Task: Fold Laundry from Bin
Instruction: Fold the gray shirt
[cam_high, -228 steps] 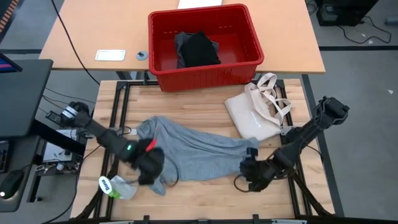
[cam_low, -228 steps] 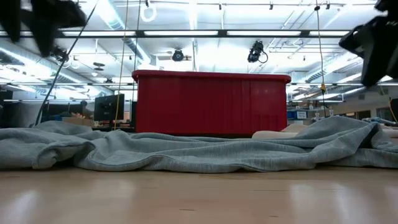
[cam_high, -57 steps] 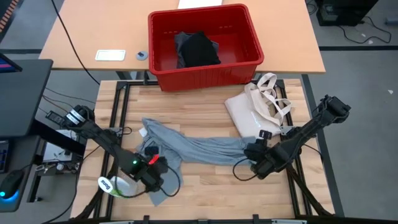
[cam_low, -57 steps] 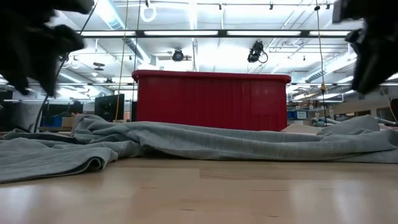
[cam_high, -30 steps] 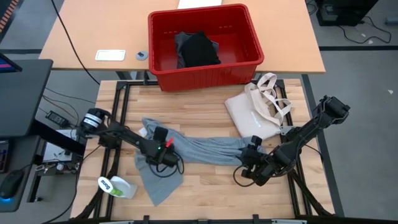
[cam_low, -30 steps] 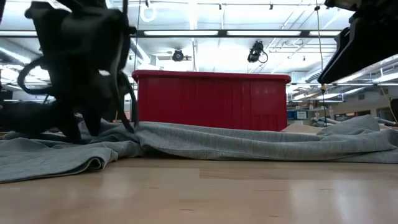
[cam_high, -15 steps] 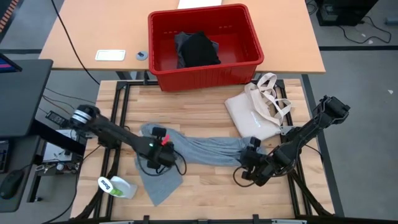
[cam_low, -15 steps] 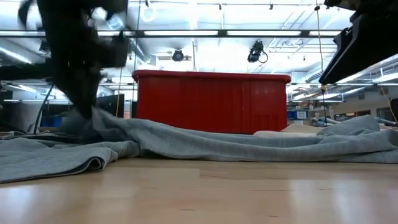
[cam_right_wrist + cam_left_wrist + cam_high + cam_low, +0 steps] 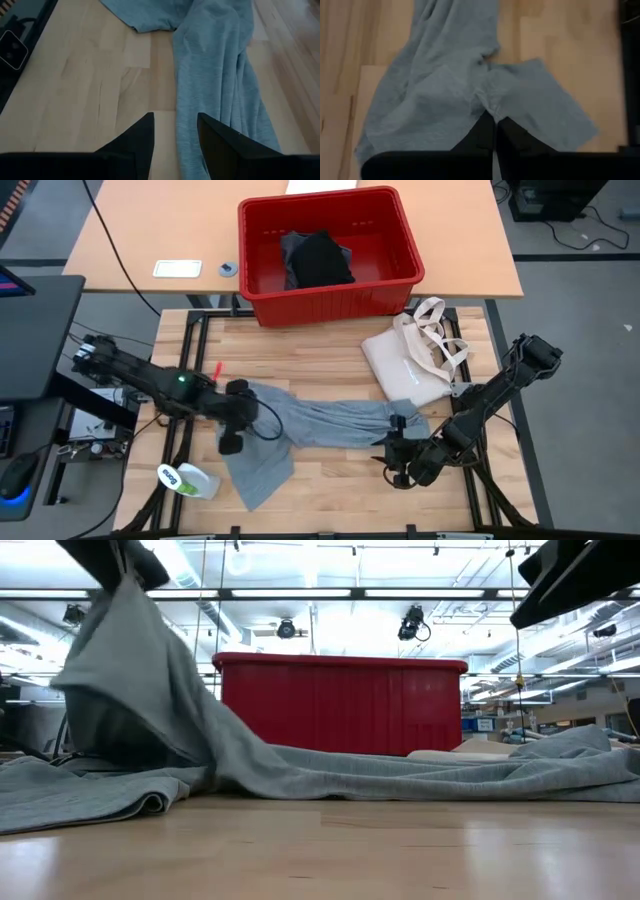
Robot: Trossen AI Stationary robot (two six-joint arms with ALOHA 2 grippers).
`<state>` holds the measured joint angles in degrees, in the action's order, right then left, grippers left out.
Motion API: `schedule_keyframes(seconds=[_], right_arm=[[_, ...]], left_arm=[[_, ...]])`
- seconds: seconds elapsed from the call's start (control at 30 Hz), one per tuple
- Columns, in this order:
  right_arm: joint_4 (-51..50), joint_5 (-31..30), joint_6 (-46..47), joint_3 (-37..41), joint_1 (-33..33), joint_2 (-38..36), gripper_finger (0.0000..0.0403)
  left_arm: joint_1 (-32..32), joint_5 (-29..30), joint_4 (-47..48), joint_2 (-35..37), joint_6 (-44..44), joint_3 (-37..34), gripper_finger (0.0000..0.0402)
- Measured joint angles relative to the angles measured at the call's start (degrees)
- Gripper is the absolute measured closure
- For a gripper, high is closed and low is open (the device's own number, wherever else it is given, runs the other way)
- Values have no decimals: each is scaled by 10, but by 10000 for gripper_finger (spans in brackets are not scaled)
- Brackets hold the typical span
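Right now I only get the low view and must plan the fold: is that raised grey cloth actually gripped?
Observer: Yes. The left wrist view shows the left tool shut on a pinch of the grey T-shirt.
Operator: And the right tool?
Observer: Open, above the shirt's other end, gripping nothing.
Operator: Anything left in the bin?
Observer: A black garment lies inside it.

left gripper [image 9: 237, 408]: clamped onto the T-shirt's edge, lifted off the counter, moved slightly toward 12 o'clock
T-shirt [image 9: 300, 425]: that edge now raised (tent-like in the low view)
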<state>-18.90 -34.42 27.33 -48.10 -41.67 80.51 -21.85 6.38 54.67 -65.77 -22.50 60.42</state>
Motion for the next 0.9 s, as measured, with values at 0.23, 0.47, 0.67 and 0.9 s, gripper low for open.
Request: schedule_keyframes(seconds=[0.23, 0.47, 0.67, 0.9], right_arm=[[0, 0, 6, 0, 1, 0, 245], [0, -9, 0, 0, 11, 0, 245], [1, 1, 0, 0, 28, 0, 245], [1, 22, 1, 0, 40, 0, 245]], left_arm=[[-48, -39, -5, 28, -104, -12, 390], [-120, -67, -137, -38, -103, -27, 390], [-148, -117, -328, -67, -20, -27, 390], [-173, -9, -203, -76, -71, -53, 390]])
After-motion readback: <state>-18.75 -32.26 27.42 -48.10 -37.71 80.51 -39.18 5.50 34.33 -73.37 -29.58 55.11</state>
